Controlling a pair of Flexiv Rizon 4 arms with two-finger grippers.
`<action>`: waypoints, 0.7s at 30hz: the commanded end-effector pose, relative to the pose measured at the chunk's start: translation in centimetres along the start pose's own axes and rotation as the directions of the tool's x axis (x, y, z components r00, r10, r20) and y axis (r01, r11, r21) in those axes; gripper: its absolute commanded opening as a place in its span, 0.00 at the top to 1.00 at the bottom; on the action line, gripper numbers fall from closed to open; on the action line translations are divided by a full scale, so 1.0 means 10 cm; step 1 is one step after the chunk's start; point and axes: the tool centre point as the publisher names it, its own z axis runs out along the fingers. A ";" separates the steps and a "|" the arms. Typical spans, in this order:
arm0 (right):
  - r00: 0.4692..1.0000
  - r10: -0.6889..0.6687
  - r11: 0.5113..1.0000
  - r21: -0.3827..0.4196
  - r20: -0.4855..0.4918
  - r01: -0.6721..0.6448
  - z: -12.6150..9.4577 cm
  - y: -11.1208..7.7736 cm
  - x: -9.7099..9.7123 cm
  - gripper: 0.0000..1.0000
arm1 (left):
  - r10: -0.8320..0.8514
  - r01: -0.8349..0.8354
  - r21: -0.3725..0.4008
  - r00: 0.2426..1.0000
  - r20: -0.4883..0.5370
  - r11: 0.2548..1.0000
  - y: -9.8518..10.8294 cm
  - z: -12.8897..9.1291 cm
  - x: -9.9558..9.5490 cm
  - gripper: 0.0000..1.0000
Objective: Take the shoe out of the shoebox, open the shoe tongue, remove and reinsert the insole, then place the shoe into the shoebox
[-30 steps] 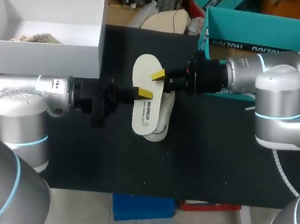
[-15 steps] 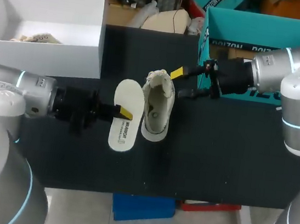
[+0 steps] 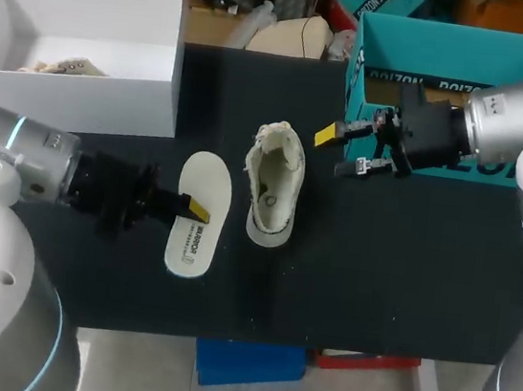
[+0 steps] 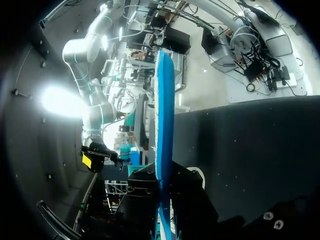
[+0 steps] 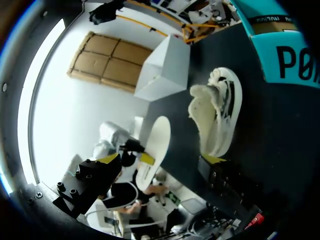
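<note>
The left hand (image 3: 196, 211) clamps the insole (image 3: 209, 171) at nine o'clock of the shoe (image 3: 274, 183); the right hand (image 3: 342, 151), released, hangs at two o'clock. Left wrist view: insole edge-on in its grip. Right wrist view: shoe hollow; reinsertion and boxing seemingly remain.

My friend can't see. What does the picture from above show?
The left tool holds a white insole beside a white shoe on a black table. The right tool hangs open on the shoe's other side.
</note>
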 end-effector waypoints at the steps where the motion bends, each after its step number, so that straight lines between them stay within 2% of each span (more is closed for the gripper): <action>1: 1.000 0.001 1.000 0.000 0.002 -0.001 0.01 0.00 0.00 0.00 | 0.000 0.000 -0.002 1.000 -0.009 1.000 -0.01 0.00 -0.02 1.00; 4: 1.000 -0.011 1.000 0.009 0.012 0.011 0.00 0.00 -0.02 0.00 | 0.000 0.000 -0.002 1.000 -0.009 1.000 -0.01 0.00 -0.02 1.00; 6: 0.998 -0.020 1.000 0.023 0.065 0.019 -0.06 -0.05 -0.06 0.00 | -0.026 0.027 0.005 1.000 -0.013 1.000 -0.04 -0.03 0.00 1.00; 11: 0.992 -0.042 0.999 0.020 0.117 0.040 -0.31 -0.29 -0.12 0.00 | -0.106 0.105 0.042 0.994 0.021 0.994 -0.16 -0.08 0.01 1.00; 21: 0.980 0.021 0.998 -0.061 0.197 -0.009 -0.77 -0.73 -0.16 0.00 | -0.159 0.158 0.113 0.987 0.000 0.981 -0.27 0.03 -0.01 1.00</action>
